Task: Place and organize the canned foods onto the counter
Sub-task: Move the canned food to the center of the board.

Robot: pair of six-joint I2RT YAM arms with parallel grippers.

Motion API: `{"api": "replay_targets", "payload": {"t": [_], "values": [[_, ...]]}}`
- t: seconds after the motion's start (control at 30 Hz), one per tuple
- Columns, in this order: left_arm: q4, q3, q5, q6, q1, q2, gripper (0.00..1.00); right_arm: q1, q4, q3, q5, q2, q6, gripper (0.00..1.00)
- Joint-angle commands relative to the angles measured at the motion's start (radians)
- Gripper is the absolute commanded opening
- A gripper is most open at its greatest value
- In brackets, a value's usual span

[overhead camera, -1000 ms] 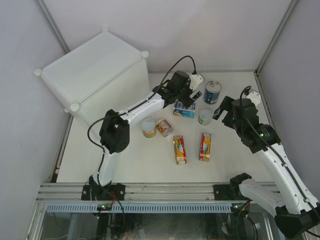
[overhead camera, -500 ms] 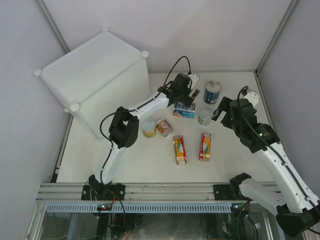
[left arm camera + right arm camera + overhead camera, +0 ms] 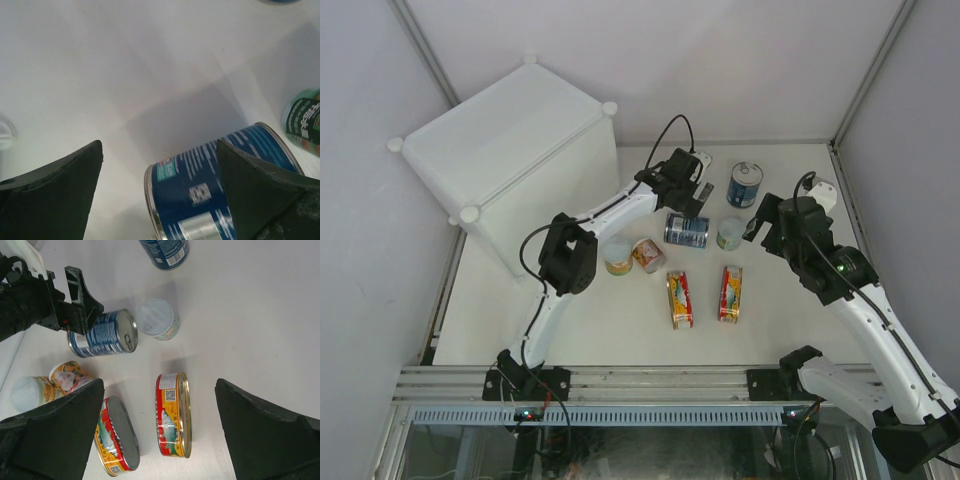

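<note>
The counter (image 3: 510,150), a big white box, is set at the table's (image 3: 570,320) far left. The left gripper (image 3: 694,198) is held with fingers apart, nothing clamped, just by a blue can (image 3: 687,231) laid on its side. The right gripper (image 3: 758,222) is likewise spread and empty, near a small pale can (image 3: 730,233). A second blue can (image 3: 744,185) is stood upright behind. Two flat red tins (image 3: 679,298) and two small cans (image 3: 618,256) are laid nearer the front.
</note>
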Motion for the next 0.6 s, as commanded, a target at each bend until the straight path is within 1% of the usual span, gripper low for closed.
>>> {"api": "replay_targets", "payload": {"t": [0.0,0.1,0.3,0.57], "values": [[-0.103,0.026,0.031,-0.035,0.005,-0.013,0.98,0.008,0.033,0.035,0.002,-0.005,-0.011,0.91],[-0.131,0.013,0.04,-0.036,0.005,-0.023,0.97,0.008,0.037,0.035,-0.004,-0.01,-0.008,0.92],[-0.13,-0.074,0.055,-0.026,0.005,-0.092,0.95,0.007,0.037,0.033,-0.008,-0.026,-0.003,0.91],[-0.038,-0.221,0.074,0.038,0.005,-0.253,0.96,0.014,0.032,0.033,-0.012,-0.056,0.016,0.91]]}}
